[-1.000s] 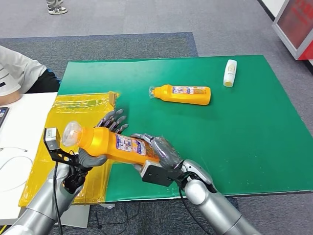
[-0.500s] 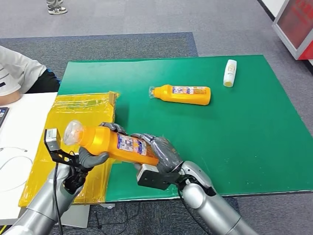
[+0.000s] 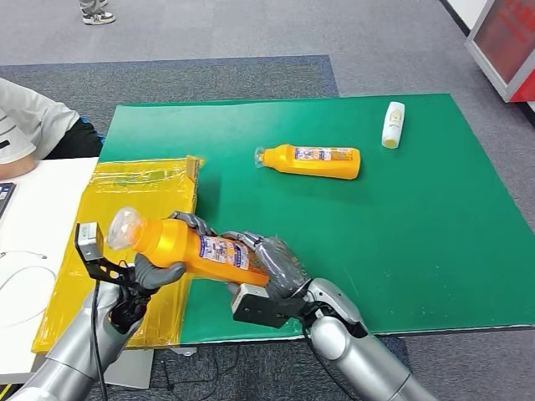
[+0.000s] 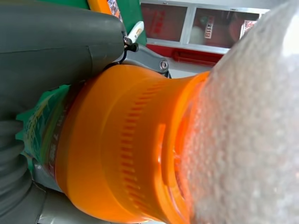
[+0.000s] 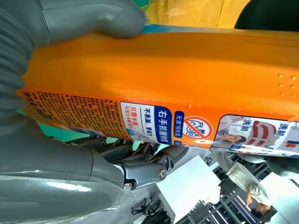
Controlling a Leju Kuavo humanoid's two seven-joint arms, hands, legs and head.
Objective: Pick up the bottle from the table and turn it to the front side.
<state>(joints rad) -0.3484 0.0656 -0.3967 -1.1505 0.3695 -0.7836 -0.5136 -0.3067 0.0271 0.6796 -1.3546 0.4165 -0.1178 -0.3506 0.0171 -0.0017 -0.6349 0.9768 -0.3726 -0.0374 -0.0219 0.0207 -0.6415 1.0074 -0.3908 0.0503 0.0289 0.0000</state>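
1. The bottle (image 3: 196,246) hangs above the surface's (image 3: 379,242) near edge.
2. The left robot hand (image 3: 142,276) grips its neck; the right robot hand (image 3: 274,263) grips its base.
3. It looks stiff, light, slick plastic; hold the body, not the cap.

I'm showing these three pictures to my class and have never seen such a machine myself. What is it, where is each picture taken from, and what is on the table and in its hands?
It is a humanoid robot with two silver arms. One picture looks down from its head; the others come from cameras at each wrist. Its left hand and right hand together hold an orange bottle. On the green table lie a second orange bottle, a small white bottle and a yellow sheet.
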